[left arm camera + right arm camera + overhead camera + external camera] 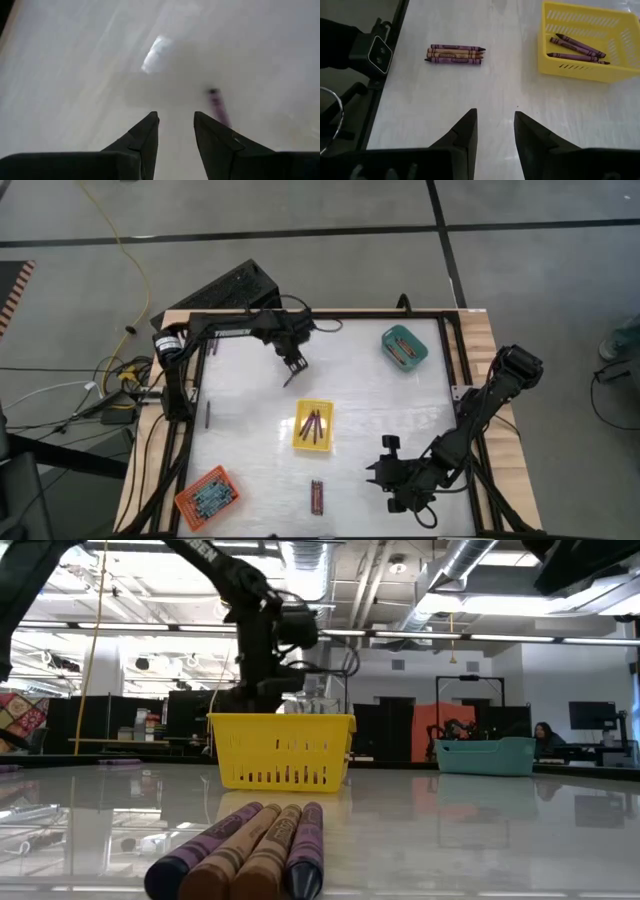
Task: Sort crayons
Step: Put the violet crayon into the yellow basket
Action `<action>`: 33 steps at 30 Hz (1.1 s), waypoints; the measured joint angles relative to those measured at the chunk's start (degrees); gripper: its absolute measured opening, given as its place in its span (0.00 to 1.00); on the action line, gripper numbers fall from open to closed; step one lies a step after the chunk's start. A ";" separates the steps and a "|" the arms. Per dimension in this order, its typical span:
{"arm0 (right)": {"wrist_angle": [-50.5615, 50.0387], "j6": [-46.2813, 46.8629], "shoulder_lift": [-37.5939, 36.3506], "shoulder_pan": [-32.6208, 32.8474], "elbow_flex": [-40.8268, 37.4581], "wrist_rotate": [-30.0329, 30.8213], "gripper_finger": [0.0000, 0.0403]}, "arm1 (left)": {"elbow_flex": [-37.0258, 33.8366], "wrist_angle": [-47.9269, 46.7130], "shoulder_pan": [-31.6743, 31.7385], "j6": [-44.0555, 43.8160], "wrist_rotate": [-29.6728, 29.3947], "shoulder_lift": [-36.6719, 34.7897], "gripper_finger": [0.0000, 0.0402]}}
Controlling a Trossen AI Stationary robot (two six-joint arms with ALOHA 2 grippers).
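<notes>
Several purple and brown crayons (455,54) lie side by side on the white table near its front edge (317,496), close up in the low view (245,850). More crayons lie in the yellow tray (313,427). One dark crayon (207,413) lies alone at the left. My left gripper (176,120) hangs open above the table behind the yellow tray (293,370), pointing steeply down. A blurred purple crayon (218,105) shows on the table past one finger. My right gripper (495,117) waits open at the front right (375,470), aimed between the crayon group and the yellow tray.
A teal tray (404,347) with crayons stands at the far right and an orange tray (207,496) with crayons at the near left corner. A black frame (190,380) runs round the table. Bare table lies between the trays.
</notes>
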 joint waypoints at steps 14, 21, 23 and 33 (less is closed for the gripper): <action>-0.64 0.02 0.11 3.79 0.00 4.09 0.30 | -7.91 9.54 0.35 -5.65 7.67 0.15 0.52; -1.23 0.15 0.11 3.76 0.00 4.68 0.30 | -7.89 10.58 -3.11 -5.63 4.24 0.25 0.51; -1.23 0.17 0.12 3.76 0.00 5.12 0.30 | -7.89 10.62 -3.96 -5.70 3.92 0.39 0.51; -0.85 1.53 0.13 3.76 -0.01 5.20 0.30 | -10.59 15.37 -6.06 -8.37 4.73 2.65 0.51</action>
